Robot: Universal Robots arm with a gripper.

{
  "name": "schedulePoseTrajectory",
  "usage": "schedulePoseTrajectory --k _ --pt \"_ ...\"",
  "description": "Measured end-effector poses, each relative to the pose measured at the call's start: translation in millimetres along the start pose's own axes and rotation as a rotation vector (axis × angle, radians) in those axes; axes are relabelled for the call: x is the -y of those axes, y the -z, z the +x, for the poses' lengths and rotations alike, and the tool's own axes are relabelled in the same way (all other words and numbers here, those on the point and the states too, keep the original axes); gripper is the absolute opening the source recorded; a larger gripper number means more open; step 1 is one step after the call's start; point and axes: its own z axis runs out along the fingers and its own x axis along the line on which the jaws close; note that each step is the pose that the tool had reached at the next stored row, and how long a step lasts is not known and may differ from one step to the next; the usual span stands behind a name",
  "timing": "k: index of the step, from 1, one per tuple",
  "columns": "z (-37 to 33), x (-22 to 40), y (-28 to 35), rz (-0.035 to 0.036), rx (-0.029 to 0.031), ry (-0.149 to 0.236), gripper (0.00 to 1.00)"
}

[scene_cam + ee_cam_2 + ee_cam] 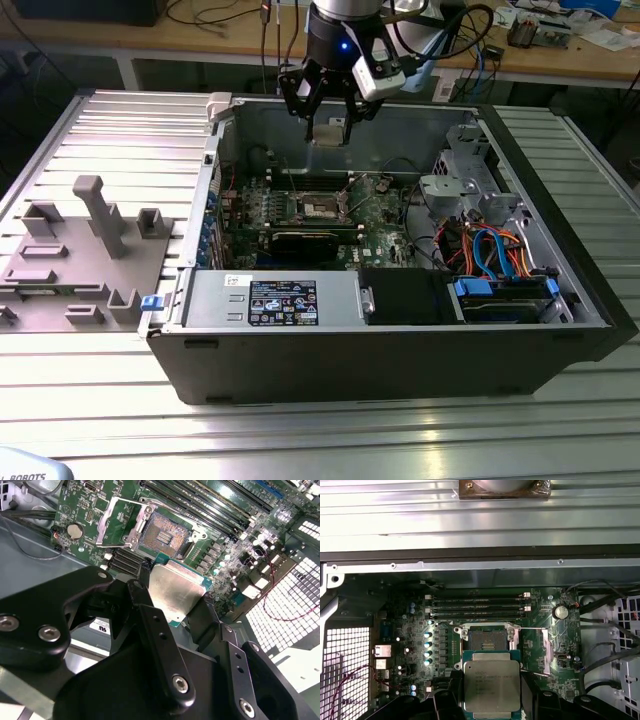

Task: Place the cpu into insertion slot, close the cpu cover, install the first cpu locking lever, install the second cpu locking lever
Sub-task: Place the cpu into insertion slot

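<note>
Gripping the cpu (175, 592) flat between the fingers (155, 630), well above the motherboard (70, 505), nearly over the bare insertion slot (162, 535); beside that, the cpu cover (103, 524) standing open.

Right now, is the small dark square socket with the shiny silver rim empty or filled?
Empty: the socket shows bare contacts, and the flat silver-grey square chip sits clamped in the black gripper.

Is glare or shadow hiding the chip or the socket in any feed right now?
Second wrist view: the cpu carries a bright sheen, the insertion slot is evenly lit, and the perforated case panel is blown out white. First wrist view: both are dimmer, with no glare on either. Exterior view: the table slats glare; the insertion slot lies in much dimmer light.
</note>
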Motion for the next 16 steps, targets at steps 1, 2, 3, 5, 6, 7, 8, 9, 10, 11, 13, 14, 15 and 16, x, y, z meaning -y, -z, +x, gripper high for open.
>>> schedulePoseTrajectory --k 1,2,3,5,6,7,8,9,10,11,13,14,15,16 --pt "0.0 0.0 -0.2 0.0000 0.0000 0.000 0.55" --pt "0.0 0.0 -0.4 0.0001 0.0000 0.000 0.55" --pt "0.0 0.0 -0.5 0.0002 -0.0001 0.000 0.55" --pt "0.0 0.1 -0.8 0.0010 0.0000 0.000 0.55" --pt "0.0 0.1 -0.9 0.0014 0.0001 0.000 0.55" --pt "0.0 0.1 -1.0 0.0018 0.0000 0.000 0.55" --pt "0.0 0.1 -1.1 0.0023 0.0000 0.000 0.55" --pt "0.0 0.1 -1.2 0.0025 0.0000 0.000 0.55" --pt "0.0 0.1 -1.4 0.0025 0.0000 0.000 0.55" --pt "0.0 0.1 -1.6 0.0025 0.0001 0.000 0.55" --pt "0.0 0.2 -1.9 0.0025 0.0001 0.000 0.55" --pt "0.0 0.2 -2.3 0.0025 0.0000 0.000 0.55" --pt "0.0 0.2 -2.5 0.0025 0.0000 0.000 0.55" --pt "0.0 0.2 -2.7 0.0025 0.0000 0.000 0.55"
